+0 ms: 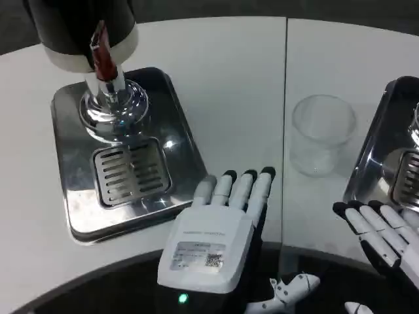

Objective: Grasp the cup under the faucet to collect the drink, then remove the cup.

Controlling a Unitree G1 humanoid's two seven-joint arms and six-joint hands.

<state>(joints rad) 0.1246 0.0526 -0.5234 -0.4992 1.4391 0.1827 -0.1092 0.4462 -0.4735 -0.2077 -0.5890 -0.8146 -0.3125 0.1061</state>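
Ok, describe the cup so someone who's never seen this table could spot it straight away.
Start at the seam down the white table; the cup stands upright just right of it, left of a steel tray. It's the only clear, see-through thing there.

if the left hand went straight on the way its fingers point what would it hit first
Probably nothing: the left hand points up the bare table, between the tray and the cup. Depth is unclear.

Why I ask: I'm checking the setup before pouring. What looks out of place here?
The cup stands upright on the bare table, well to the right of the faucet, not on the drip tray under it. The tray's grate looks dry, with no spill. Neither robot hand, left or right, holds anything.
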